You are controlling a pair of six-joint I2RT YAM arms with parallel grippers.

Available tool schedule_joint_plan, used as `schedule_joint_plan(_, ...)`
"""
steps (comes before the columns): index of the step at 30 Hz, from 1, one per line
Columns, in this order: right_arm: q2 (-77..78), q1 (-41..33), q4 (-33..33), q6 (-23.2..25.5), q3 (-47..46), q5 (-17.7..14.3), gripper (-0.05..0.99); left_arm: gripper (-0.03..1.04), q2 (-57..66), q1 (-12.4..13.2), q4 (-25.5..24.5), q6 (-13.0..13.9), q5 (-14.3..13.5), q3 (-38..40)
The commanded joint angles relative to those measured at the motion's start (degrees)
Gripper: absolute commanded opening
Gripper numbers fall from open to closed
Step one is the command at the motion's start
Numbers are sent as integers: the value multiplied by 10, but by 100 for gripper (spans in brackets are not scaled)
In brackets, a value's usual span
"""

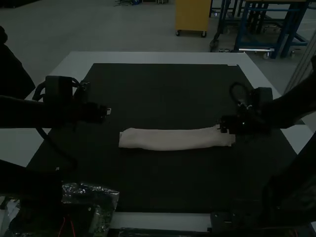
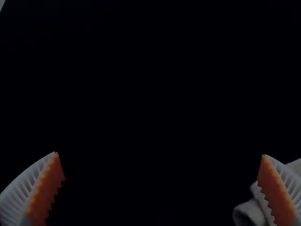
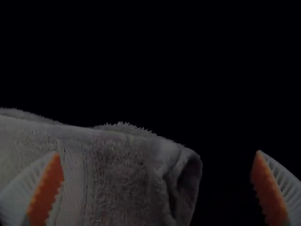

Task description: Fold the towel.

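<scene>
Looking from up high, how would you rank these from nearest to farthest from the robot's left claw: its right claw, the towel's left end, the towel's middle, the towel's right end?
From the left claw:
1. towel's left end, just to its right
2. towel's middle, farther right
3. towel's right end and right claw, far right, too close to call

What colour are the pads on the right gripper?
The right gripper has orange pads, seen best in the right wrist view.
</scene>
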State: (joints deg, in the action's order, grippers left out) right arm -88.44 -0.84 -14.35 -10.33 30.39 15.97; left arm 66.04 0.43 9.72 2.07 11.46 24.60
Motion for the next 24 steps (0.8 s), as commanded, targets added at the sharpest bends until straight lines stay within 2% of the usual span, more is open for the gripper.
schedule_joint_plan(1,-16,0,-7,-7,-12,-8,91,97,-4,2,6,-6,8,19)
schedule_joint_plan(13,-89,-17,-35,-1,-9,-1,90,97,-4,2,7,-6,9,16)
schedule_joint_plan(14,-90,-20,-34,4,-9,6,86,97,-4,2,7,-6,9,16)
schedule_joint_plan(15,-91,-21,-34,11,-9,19,73,97,-4,2,7,-6,10,15)
schedule_joint_plan(16,-91,-21,-34,12,-10,46,48,97,-4,2,7,-6,10,14)
schedule_joint_plan(17,-91,-21,-34,15,-10,70,18,97,-4,2,7,-6,10,14)
schedule_joint_plan(18,-90,-22,-34,16,-10,73,-3,97,-4,2,7,-6,10,14)
schedule_joint_plan(20,-90,-21,-31,27,-9,86,-3,97,-4,1,7,-6,10,14)
schedule_joint_plan(24,-81,-11,-24,29,-4,91,-3,97,-4,2,7,-6,10,14)
